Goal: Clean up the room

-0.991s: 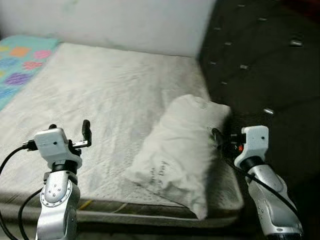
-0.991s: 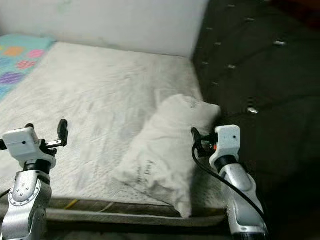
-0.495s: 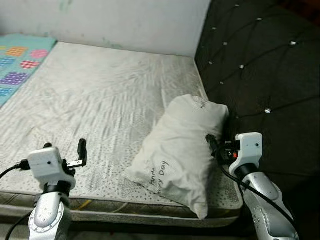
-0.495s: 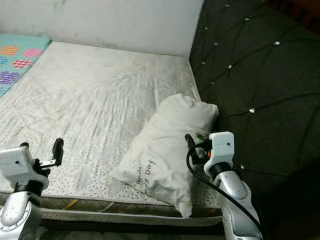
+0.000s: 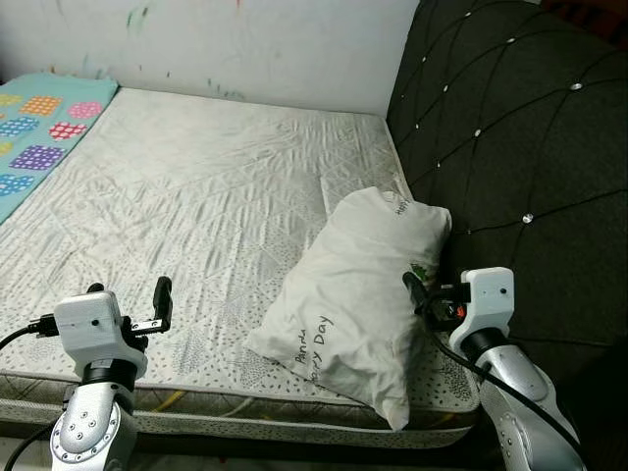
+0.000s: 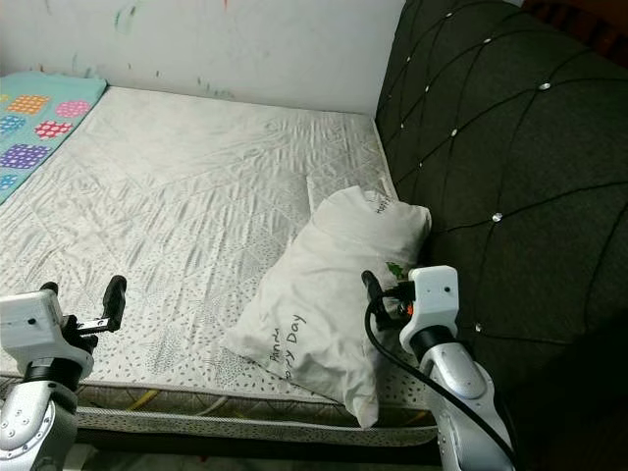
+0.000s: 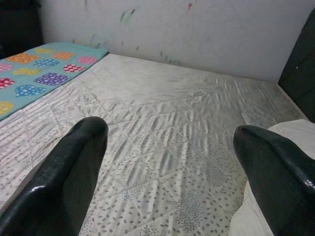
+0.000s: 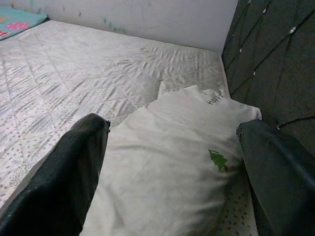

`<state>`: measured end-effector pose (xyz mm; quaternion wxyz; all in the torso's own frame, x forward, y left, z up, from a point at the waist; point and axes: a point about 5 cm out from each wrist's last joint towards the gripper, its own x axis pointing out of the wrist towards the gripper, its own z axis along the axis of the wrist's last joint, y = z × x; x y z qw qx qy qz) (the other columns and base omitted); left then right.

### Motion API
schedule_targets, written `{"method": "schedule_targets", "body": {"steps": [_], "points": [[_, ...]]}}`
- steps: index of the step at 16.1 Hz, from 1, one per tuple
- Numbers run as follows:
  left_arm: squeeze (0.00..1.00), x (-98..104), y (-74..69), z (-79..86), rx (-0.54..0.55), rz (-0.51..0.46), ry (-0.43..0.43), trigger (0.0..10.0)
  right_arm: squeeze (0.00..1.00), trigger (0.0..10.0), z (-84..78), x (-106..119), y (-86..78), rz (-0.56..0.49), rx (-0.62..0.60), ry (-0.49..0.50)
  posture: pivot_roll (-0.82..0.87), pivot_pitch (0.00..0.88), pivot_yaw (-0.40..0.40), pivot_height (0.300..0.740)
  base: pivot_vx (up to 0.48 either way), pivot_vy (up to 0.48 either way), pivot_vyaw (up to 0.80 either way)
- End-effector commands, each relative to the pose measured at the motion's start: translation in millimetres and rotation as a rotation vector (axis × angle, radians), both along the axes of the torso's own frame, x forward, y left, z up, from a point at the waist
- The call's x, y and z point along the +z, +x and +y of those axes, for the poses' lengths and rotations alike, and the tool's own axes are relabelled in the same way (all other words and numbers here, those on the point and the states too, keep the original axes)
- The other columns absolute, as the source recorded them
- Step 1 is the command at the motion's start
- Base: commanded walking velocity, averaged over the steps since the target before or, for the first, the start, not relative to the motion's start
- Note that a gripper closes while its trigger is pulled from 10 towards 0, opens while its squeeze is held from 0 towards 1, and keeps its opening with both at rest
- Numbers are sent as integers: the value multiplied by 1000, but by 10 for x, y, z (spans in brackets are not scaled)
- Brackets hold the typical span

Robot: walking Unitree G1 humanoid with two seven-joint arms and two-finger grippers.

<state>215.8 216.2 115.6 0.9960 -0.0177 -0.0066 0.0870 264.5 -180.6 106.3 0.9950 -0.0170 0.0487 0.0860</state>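
Observation:
A white pillow [image 5: 358, 285] with dark lettering and a small green tree print [image 8: 217, 160] lies on the bare quilted mattress [image 5: 196, 186], close to the black headboard. My right gripper [image 5: 427, 294] is open at the pillow's headboard side, near the tree print; in the right wrist view the pillow [image 8: 167, 167] shows between its wide-apart fingers [image 8: 74, 172]. My left gripper [image 5: 129, 299] is open over the mattress's front left part, well left of the pillow, with nothing between its fingers [image 7: 74, 167].
A black tufted headboard [image 5: 510, 128] rises along the right of the mattress. A teal blanket with coloured patches [image 5: 39, 128] lies at the far left. A white marked wall [image 5: 245, 39] stands behind. The mattress's front edge [image 5: 245, 404] is just before me.
My left gripper has dropped lower, toward the mattress's front edge. The right gripper and the pillow have hardly moved. The picture has sharpened.

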Motion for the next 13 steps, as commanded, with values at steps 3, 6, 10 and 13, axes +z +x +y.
{"method": "schedule_targets", "body": {"steps": [3, 6, 10, 13], "points": [[0, 41, -20, -26, -3, 2, 0, 10000, 0, 10000, -18, 27, -31, 8, 20, -30, -43, 0, -82, 740, 0, 0, 0], [0, 48, -20, -30, 2, 5, 1, 10000, 0, 10000, -20, 17, -29, 17, 30, -37, -40, 0, -84, 704, 0, 0, 0], [0, 63, -12, -29, 24, -2, 5, 10000, 0, 10000, -22, 16, -11, 19, 44, -43, -39, 0, -91, 704, 0, 0, 0], [0, 54, -14, -24, 37, 1, -3, 10000, 0, 10000, -27, 15, -4, 20, 55, -54, -40, 0, -97, 704, 0, 0, 0]]}}
